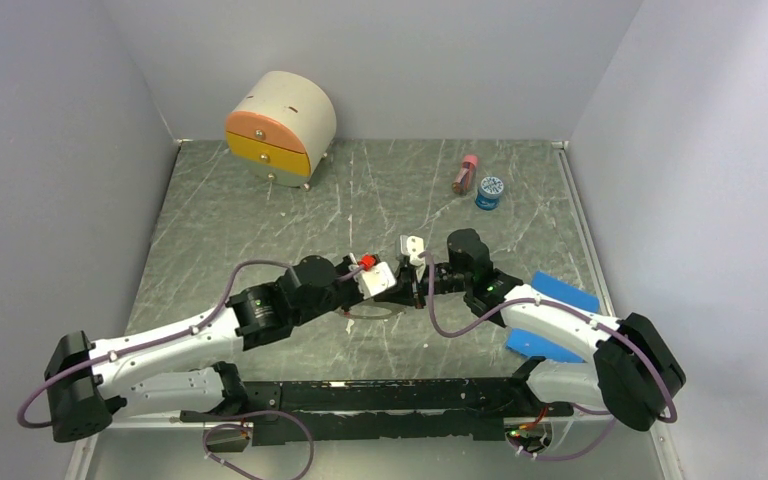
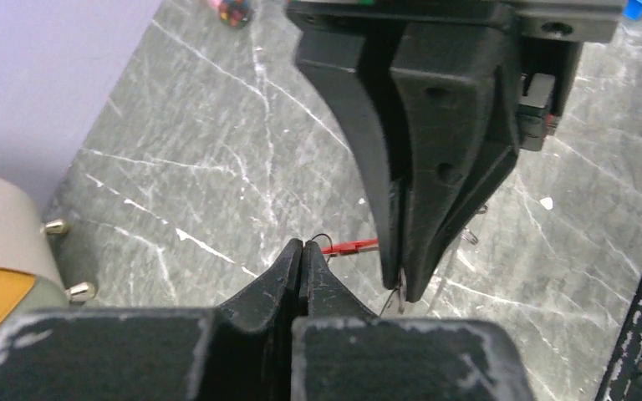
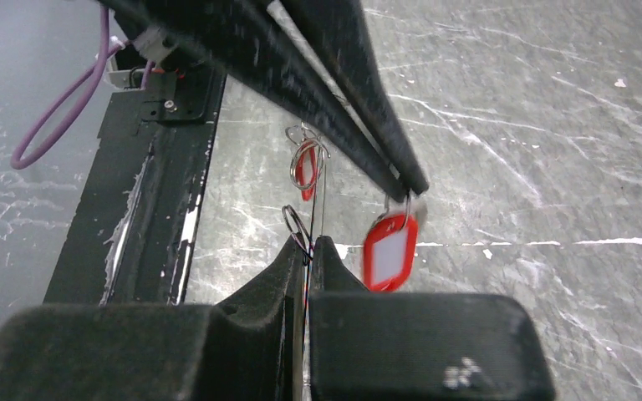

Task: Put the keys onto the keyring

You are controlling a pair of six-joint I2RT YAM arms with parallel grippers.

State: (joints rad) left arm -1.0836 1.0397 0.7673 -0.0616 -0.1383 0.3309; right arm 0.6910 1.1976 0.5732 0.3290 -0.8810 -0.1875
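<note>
Roughly mid-table, we find both arms meeting tip to tip, well off every edge. Open slab lies behind them toward the back wall and out to the left. The black rail (image 1: 400, 395) along the near edge and the right arm's own elbow crowd the near right side.

Left gripper (image 2: 302, 249): fingers pressed together, pinching the small ring of a red-tagged key (image 3: 390, 251). The key hangs below the tips, its white label toward the right wrist camera.

Right gripper (image 3: 308, 244): fingers pressed together on the thin wire of the keyring (image 3: 323, 196), just beside the left tips. A second red tag (image 3: 305, 167) hangs at that wire under small rings. We cannot tell whether it is threaded on.

Containers: a half-round drawer chest (image 1: 280, 128) sits in the back left corner, pink drawer over yellow, both shut, contents unseen. A blue-lidded jar (image 1: 490, 191) stands near the back right with its lid on, and a pink bottle (image 1: 465, 174) is just beside it.

Surface: the table (image 1: 220, 230) is dark grey and stone-patterned with white veins. Pale grey walls close three sides.
</note>
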